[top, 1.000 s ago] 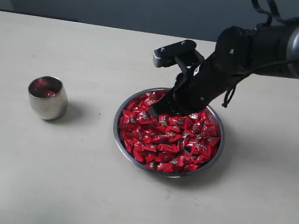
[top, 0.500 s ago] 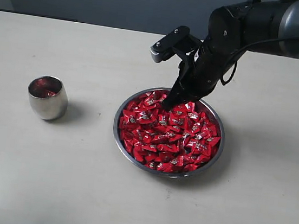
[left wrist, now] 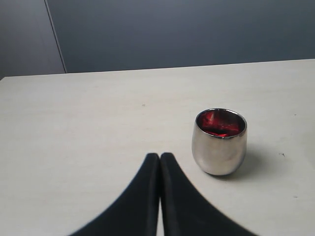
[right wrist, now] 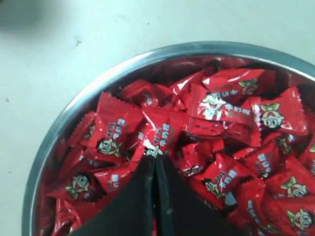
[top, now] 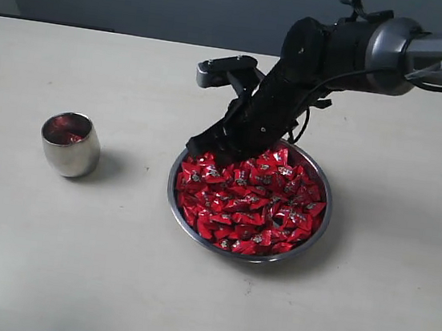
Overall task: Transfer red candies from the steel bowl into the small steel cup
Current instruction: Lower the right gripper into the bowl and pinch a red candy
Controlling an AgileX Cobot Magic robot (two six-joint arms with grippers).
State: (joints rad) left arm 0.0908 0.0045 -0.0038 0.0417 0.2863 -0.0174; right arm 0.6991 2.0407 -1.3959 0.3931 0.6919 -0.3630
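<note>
Toward the left edge of the table [top: 70, 276], about midway between near and far edges, the small steel cup [top: 69, 144] stood upright, alone, red visible inside its mouth. Left wrist view: the same cup [left wrist: 219, 141] on bare tabletop, just ahead of the left gripper [left wrist: 159, 156] and a little to one side; the two black fingers [left wrist: 140, 196] pressed flat together with only a thin seam between, nothing seen between them, not touching the cup.

Right of centre, well apart from the cup: the steel bowl [top: 171, 188], heaped with the red candies [top: 256, 206] nearly to the rim.

Right arm reached in from the far right corner and sloped down over the bowl's far-left rim. Right gripper [top: 205, 148] hung at the candy heap near that rim. Right wrist view: right gripper [right wrist: 153, 160] fingers closed against each other, tips at a wrapper on top of the pile [right wrist: 226, 103], bowl rim [right wrist: 197, 47] curving beyond. Could not tell whether a candy was pinched between the tips
</note>
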